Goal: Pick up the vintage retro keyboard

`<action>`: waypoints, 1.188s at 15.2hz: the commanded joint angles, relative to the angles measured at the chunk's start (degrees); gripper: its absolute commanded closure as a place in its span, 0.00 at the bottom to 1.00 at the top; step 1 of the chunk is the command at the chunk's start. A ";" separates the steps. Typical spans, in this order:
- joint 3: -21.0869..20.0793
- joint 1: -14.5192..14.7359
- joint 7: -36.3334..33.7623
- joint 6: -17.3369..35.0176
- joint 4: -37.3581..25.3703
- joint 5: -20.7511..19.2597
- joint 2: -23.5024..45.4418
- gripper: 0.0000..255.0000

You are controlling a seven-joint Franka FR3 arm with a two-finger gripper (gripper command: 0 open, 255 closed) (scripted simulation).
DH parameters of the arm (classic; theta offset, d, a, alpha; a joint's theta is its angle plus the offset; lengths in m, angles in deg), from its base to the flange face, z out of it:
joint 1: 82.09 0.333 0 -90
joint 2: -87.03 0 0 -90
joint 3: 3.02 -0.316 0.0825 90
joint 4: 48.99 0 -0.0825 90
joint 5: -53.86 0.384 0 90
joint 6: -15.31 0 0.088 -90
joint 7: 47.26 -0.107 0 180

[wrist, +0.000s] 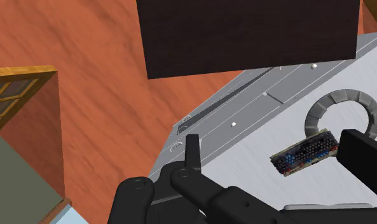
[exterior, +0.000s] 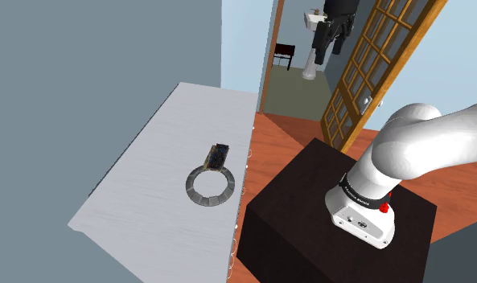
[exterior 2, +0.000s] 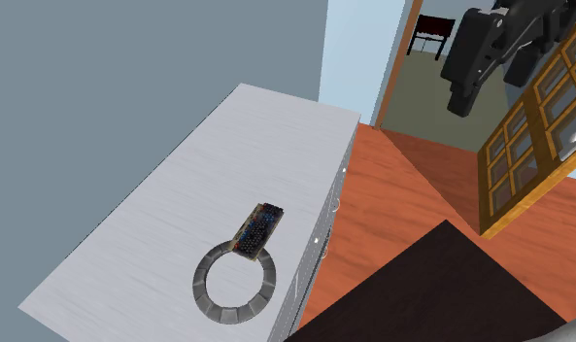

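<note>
The small dark keyboard point(exterior: 219, 154) with coloured keys lies flat on the pale grey table point(exterior: 164, 137), one end resting on a grey segmented ring point(exterior: 210, 185). It also shows in the second exterior view, keyboard point(exterior 2: 257, 229) above ring point(exterior 2: 236, 282). My black gripper point(exterior: 329, 47) hangs high in the air by the doorway, well away from the table, and stands up at the top right as gripper point(exterior 2: 488, 89). In the wrist view the gripper point(wrist: 269, 145) is open; the keyboard point(wrist: 306, 153) lies far below, near the right finger point(wrist: 365, 156), untouched.
The dark box stand point(exterior: 333, 217) sits beside the table's drawer front point(exterior 2: 320, 233) on an orange wood floor point(exterior 2: 392, 185). A wooden glazed door point(exterior: 373, 72) stands open next to the gripper. Through the doorway is a room with a small dark table point(exterior: 284, 55).
</note>
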 commanded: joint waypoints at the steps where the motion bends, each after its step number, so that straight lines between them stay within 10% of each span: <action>1: 0.00 0.00 0.00 0.00 0.00 0.00 0.00 0.00; 18: -10.22 0.44 -27.44 34.22 18.34 16.11 14.37 0.00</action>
